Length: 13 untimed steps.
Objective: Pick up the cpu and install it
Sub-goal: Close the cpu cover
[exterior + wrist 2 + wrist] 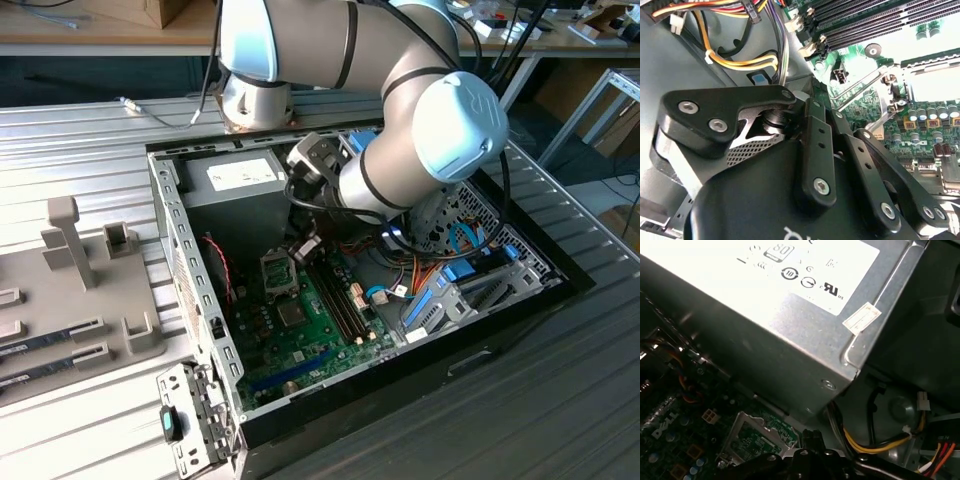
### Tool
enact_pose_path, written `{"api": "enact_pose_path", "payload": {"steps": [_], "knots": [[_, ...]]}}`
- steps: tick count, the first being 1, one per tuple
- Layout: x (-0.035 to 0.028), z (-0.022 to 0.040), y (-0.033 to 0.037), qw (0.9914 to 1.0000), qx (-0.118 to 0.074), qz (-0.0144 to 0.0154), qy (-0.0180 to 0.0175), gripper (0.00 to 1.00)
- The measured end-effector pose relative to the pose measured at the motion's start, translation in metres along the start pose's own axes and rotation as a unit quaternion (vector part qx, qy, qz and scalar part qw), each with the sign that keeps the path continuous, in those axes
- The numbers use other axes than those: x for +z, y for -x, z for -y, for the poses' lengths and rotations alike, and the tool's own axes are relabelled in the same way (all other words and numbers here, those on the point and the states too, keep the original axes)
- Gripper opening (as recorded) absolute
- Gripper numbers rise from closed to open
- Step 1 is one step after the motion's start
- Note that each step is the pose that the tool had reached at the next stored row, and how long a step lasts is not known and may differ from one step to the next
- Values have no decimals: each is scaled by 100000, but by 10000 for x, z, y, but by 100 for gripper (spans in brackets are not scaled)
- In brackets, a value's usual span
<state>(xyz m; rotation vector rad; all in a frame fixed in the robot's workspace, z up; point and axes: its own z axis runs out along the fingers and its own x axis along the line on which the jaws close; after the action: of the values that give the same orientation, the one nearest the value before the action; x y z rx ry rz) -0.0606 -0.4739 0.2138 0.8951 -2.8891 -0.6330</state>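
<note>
Install step, by the look of it | gripper [306, 247] hovers beside the open socket [277, 272] inside the computer case [186, 240] | grasp cannot be told | next move likely calls for square alignment, gentle descent

Motherboard [300, 335] is showing green, power supply [240, 175] grey with a white label, arm [390, 50] silver with pale-blue caps, claw [305, 247] black.

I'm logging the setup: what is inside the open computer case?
A green motherboard with memory slots, a silver power supply and coloured cables. The arm and gripper hang over the middle, so whatever lies beneath them there is covered.
</note>
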Motion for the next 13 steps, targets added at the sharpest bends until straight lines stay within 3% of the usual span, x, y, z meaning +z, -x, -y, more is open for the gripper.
{"api": "enact_pose_path", "payload": {"steps": [13], "knots": [[-82, 1, -21, 100000, -31, 91, 131, 11]]}}
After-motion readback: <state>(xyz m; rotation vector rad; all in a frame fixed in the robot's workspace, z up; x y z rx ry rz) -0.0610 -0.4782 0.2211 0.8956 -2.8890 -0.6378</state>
